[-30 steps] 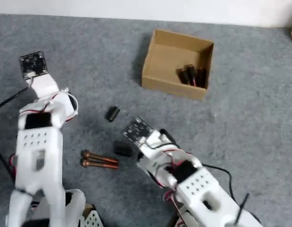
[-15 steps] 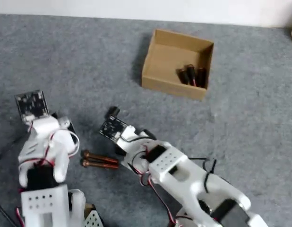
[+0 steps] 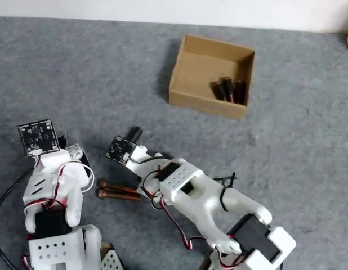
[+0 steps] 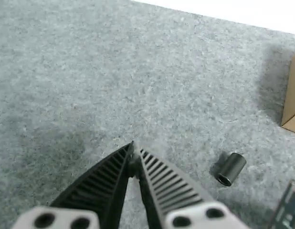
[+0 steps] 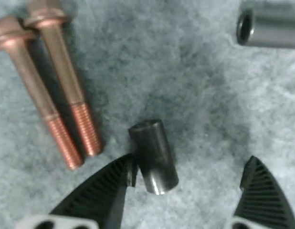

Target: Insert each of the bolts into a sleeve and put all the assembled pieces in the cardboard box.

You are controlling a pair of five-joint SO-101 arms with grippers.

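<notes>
Right wrist view: right gripper [image 5: 190, 169] is hanging wide open over a black sleeve [image 5: 153, 156]. The sleeve is lying on the grey carpet [image 5: 195, 95], off-centre in the gap, just beside one finger [image 5: 114, 183].

Judgement: the gripper is needing a small sideways shift to centre the sleeve, then a squeeze across the barrel, leaving the bore free for a bolt.

Two copper bolts [image 5: 66, 83] are lying side by side just left of it, and a second sleeve [image 5: 271, 24] is lying farther away. Left gripper [image 4: 136, 157] is hanging closed on nothing at near left. Cardboard box [image 3: 188, 84] is sitting at far right, holding assembled pieces [image 3: 230, 90].

Versus 1.0 s ago: right arm [image 3: 202, 197] has been swinging left over the sleeve, and left arm [image 3: 53, 185] has been pulling back toward the near edge.
</notes>
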